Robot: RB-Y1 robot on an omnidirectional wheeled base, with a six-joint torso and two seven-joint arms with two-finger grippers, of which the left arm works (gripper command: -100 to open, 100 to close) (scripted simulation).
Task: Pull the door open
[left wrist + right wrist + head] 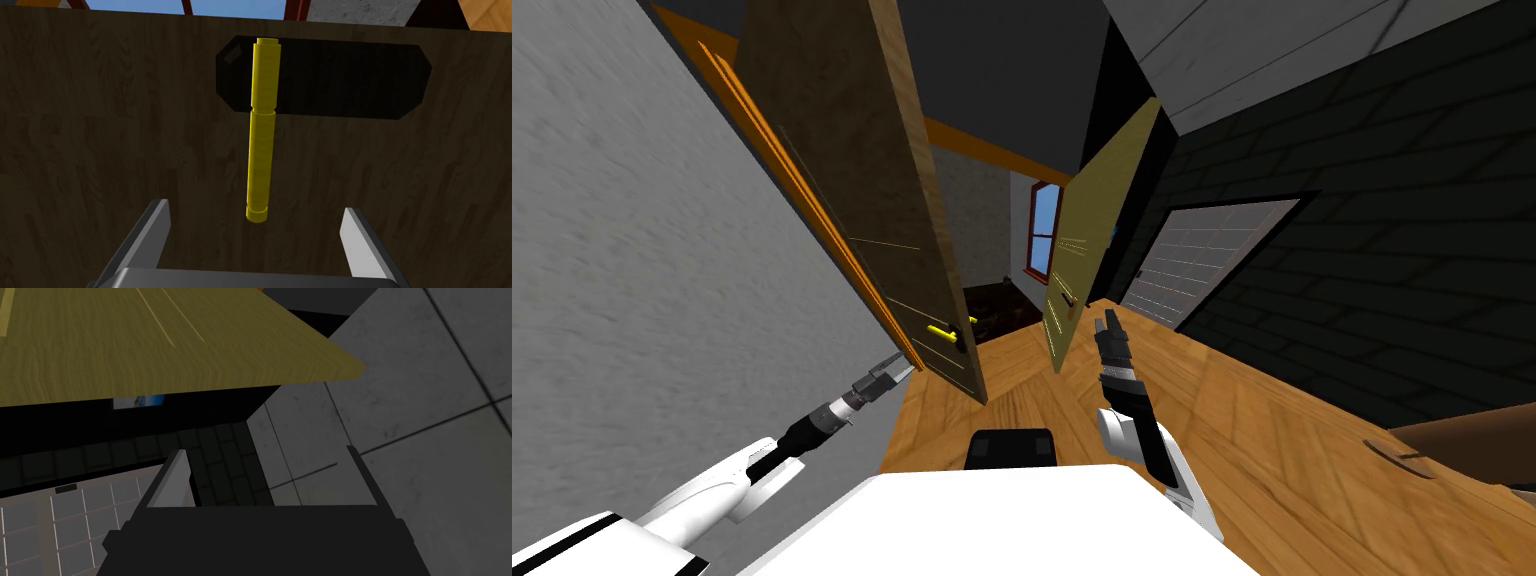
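A dark brown wooden door (852,190) stands ajar in an orange frame, its free edge swung toward me. Its yellow lever handle (942,331) sits on a black plate (325,75). In the left wrist view the yellow lever handle (261,150) runs toward my left gripper (255,227), which is open. The lever's tip lies just beyond the gap between the fingers (152,232), touching neither. In the head view my left gripper (897,368) is just short of the door face, below the handle. My right gripper (1109,322) is raised in front of me, open and empty.
An olive door (1087,250) stands open to the right of the brown one, its panel close above my right gripper (270,475). A window (1045,225) shows through the gap. A grey wall (632,280) lies on the left, a pale gridded panel (1202,260) in a dark wall on the right.
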